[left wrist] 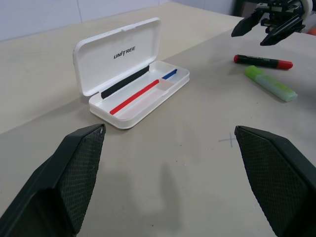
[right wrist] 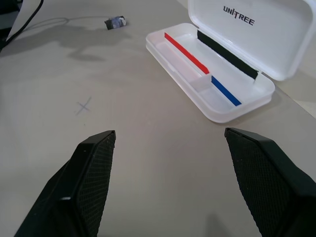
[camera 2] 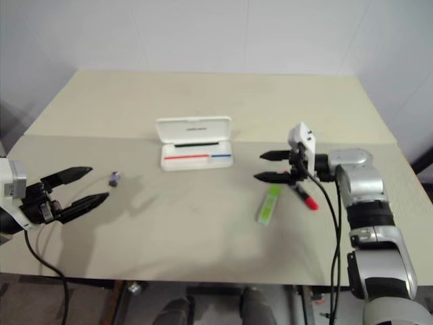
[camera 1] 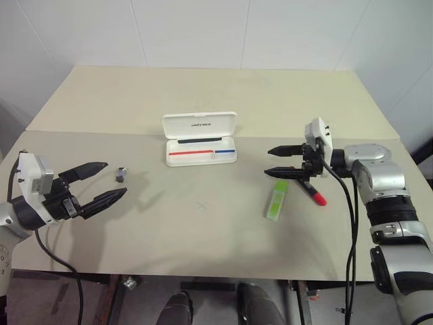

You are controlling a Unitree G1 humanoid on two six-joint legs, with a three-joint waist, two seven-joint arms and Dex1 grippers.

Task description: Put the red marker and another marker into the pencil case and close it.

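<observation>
On the beige surface [camera 1: 203,223], the parts are as follows.

Pencil case: white rectangular hard plastic pencil case [camera 1: 201,150] with rounded corners, lying open near the middle of the surface toward the far side; its hinged lid stands up at the back and bears small dark lettering; a red stripe and a blue stripe run along the inside of the tray, which holds no marker.

Red marker: slim marker with a black barrel and a bright red end [camera 1: 312,192], lying flat on the surface to the right of the case, well apart from it, red end toward the near edge.

Another marker: chunky, flat lime-green highlighter [camera 1: 276,200], lying flat just beside the red marker on its left, not touching the case.

Right claw: right claw [camera 1: 279,162], fingers spread wide and gripping nothing, pointing left, raised above the two markers.

Left claw: left claw [camera 1: 101,182], fingers likewise spread wide and empty, raised over the left part of the surface, well apart from the case.

Small object: small dark object [camera 1: 120,175] lying on the surface just beyond the left claw; too small to identify.

Mark: faint pencilled cross [right wrist: 84,105] on the surface in front of the case.
</observation>
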